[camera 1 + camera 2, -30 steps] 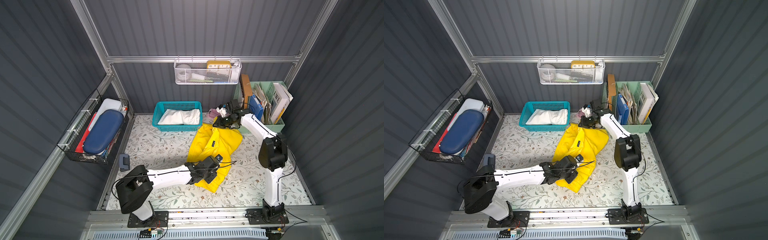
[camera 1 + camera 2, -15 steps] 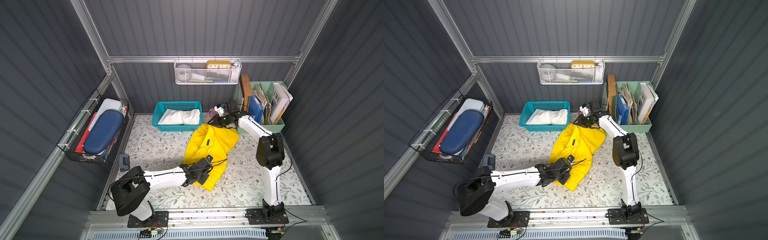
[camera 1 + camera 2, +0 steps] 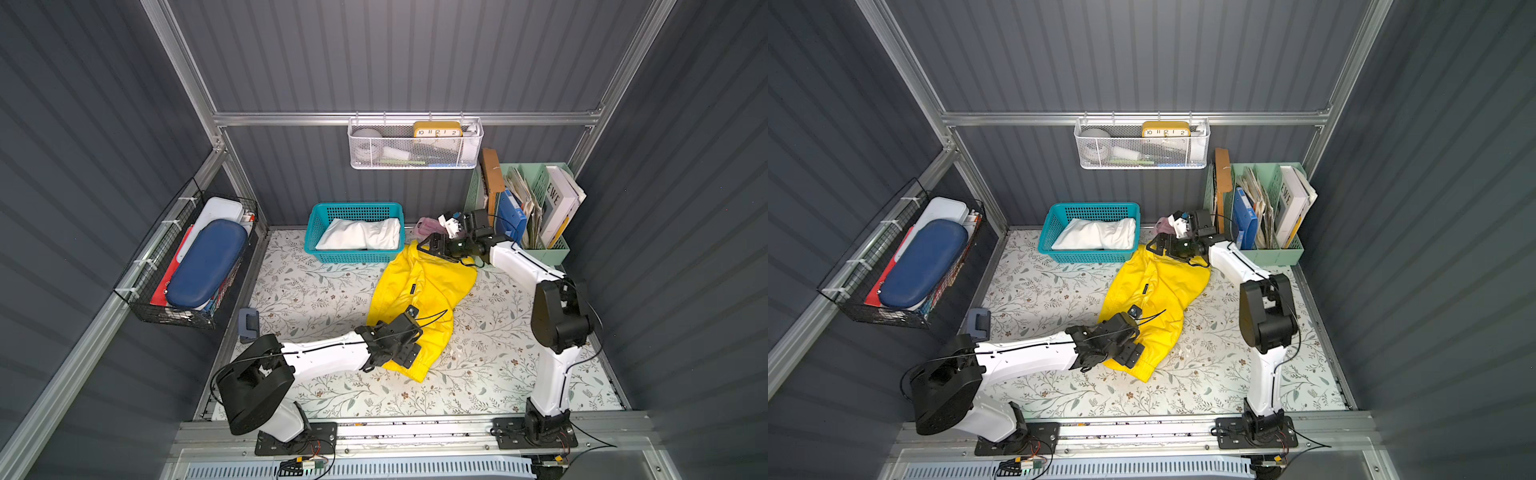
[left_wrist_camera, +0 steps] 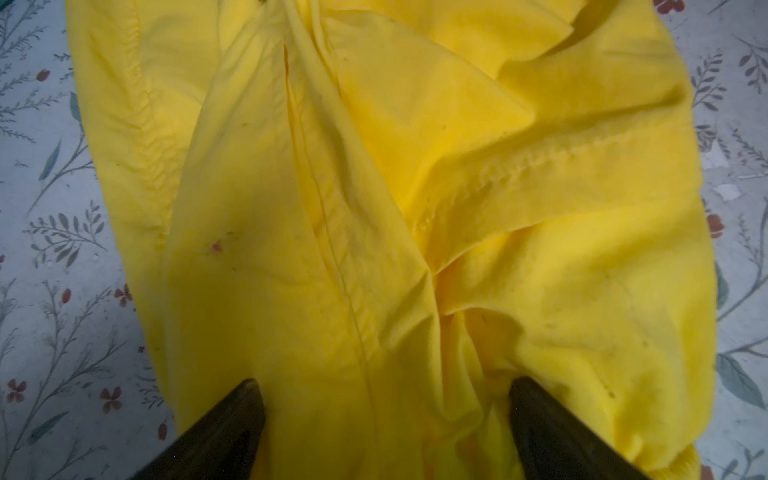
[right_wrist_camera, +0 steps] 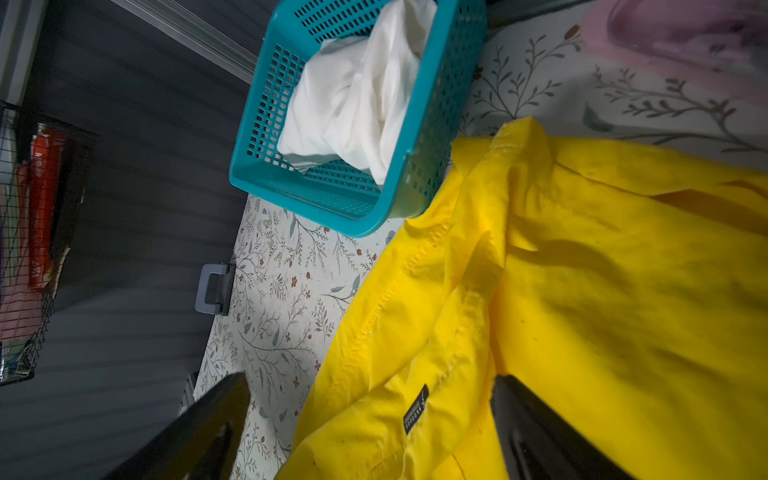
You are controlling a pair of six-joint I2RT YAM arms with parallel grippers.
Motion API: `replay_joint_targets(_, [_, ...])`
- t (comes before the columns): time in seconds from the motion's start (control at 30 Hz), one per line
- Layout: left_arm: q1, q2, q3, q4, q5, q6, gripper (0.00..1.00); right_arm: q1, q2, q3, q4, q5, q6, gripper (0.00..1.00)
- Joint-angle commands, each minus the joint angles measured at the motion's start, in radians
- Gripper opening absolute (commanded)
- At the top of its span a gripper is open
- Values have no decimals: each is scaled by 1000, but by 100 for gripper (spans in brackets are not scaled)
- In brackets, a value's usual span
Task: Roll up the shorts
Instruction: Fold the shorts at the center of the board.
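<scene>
Left side: left arm (image 3: 324,357) runs from its base at the near edge, forearm stretched low and almost level toward the middle, wrist tipped downward. The left pincer (image 4: 382,386) has its jaws spread wide, with both dark fingertips (image 4: 232,419) showing in the wrist view.

Right side: right arm (image 3: 519,266) has its upper link upright and elbow high, forearm reaching far to the back. The right pincer (image 5: 370,382) is rolled onto its side, jaws likewise parted wide.

The two pincers sit well apart.

One pair of shorts (image 3: 361,235) lies in the basket (image 3: 349,256), the other pair (image 3: 419,286) before it.
</scene>
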Motion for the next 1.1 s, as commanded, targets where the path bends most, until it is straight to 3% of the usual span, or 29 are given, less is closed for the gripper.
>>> replay_joint_targets(0.0, [13, -80, 38, 8, -52, 21, 96, 1, -78, -90, 21, 29, -42, 89])
replay_joint_targets(0.13, [31, -156, 50, 82, -56, 71, 90, 6, -134, -192, -1, 16, -55, 55])
replay_joint_targets(0.2, [45, -179, 49, 119, -41, 96, 80, 9, -151, -225, -34, 14, -68, 45])
replay_joint_targets(0.27, [64, -186, 46, 145, -29, 112, 62, 15, -162, -261, -45, 11, -70, 35])
replay_joint_targets(0.4, [108, -174, 47, 171, -1, 134, 15, 37, -177, -320, -86, -1, -80, 8])
replay_joint_targets(0.47, [131, -164, 46, 183, 12, 139, 2, 52, -183, -360, -88, -18, -75, 0])
replay_joint_targets(0.63, [202, -134, 27, 241, 147, 142, 0, 107, -183, -468, -72, -19, -31, 0])
replay_joint_targets(0.87, [254, 15, 71, 276, 349, 157, 0, 118, -135, -571, -87, 38, 8, 0])
replay_joint_targets(1.07, [263, 132, 86, 247, 403, 128, 0, 61, -78, -547, -203, 123, -55, 0])
